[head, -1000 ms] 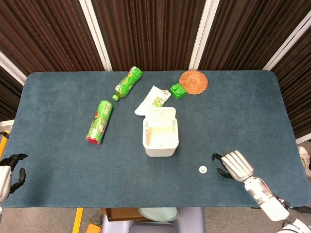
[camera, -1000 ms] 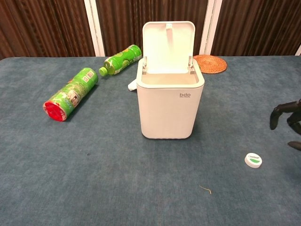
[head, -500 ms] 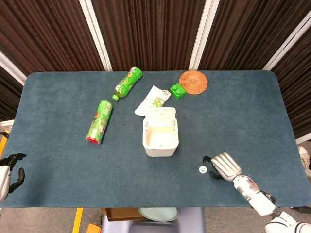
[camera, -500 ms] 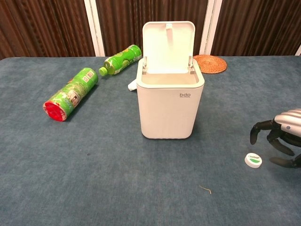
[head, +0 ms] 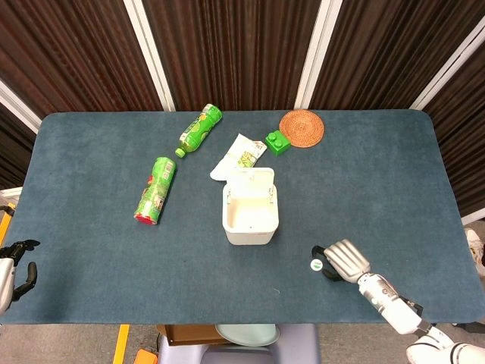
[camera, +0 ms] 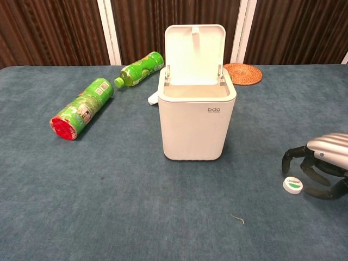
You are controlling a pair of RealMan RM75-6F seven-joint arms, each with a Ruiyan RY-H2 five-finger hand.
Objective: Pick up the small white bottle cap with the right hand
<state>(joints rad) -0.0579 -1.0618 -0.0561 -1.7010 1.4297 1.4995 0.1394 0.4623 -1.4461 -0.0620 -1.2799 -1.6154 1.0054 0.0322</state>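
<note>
The small white bottle cap (head: 316, 265) (camera: 293, 185), marked with a green leaf, lies flat on the blue table near its front right. My right hand (head: 342, 260) (camera: 319, 162) hovers right beside and slightly over it, fingers spread and curved down around it, holding nothing. Whether the fingertips touch the cap is unclear. My left hand (head: 17, 265) hangs off the table's left front corner, its dark fingers apart and nothing in them.
A white bin (head: 249, 212) (camera: 196, 111) with its lid up stands mid-table, left of the cap. Behind it lie a green bottle (head: 198, 129) (head: 155, 189), a snack packet (head: 238, 155), a green block (head: 277, 142) and a woven coaster (head: 301, 127), and to its left a green can.
My right hand has moved left along the front of the table and lowered, from well right of the cap to right beside it. The cap has not moved.
</note>
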